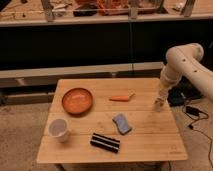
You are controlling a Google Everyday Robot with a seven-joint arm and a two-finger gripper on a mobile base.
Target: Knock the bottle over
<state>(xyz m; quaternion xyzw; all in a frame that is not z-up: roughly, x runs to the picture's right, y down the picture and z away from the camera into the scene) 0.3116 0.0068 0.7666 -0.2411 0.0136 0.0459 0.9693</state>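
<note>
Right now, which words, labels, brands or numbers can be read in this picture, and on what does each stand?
None can be read.
The bottle, the white cup and the dark striped packet show no legible print.
The gripper is by the bottle, near the table's right edge.

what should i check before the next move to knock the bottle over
1. Claw low at the right edge of the table, at the bottle: ok
2. Bottle appears upright, not yet knocked over: ok
3. Claw touching the bottle: cannot tell
4. Carrot and blue sponge apart from the bottle: ok
5. Bottle well away from the table's right edge, so it won't roll off: not ok
</note>
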